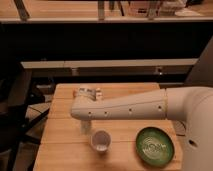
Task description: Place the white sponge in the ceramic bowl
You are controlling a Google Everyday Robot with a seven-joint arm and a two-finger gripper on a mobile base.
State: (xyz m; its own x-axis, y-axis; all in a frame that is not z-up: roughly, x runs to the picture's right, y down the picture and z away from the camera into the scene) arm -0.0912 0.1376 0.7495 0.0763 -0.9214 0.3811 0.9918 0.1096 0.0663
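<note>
- White robot arm [125, 106] reaches in from the right, lying almost level across the light wooden table [60, 150]. Its rounded end sits over the left half of the table.
- Gripper [85, 126] looks to be the pale piece hanging straight down under that rounded end, well above the wood. Can't tell whether it is apart, together or clamped on anything.
- Small round white cup [100, 141] stands upright just right of the gripper and nearer the front edge. They look apart.
- Wide shallow glossy green ceramic bowl [156, 146] with pale swirls inside sits at the front right, well apart from the gripper, with the cup between them. I see only the swirls inside it.
- Small white soft sponge block [98, 92]: best guess is the little white bit at the back of the table, peeking over the arm's top edge. Not certain.
- If so, it lies behind the arm and slightly right of the gripper, not touching it, with the arm's width between the two. It is also far from the bowl.
- Greyish lump [86, 93] sits just left of that white bit, right above the arm's end. Can't tell what it is.
</note>
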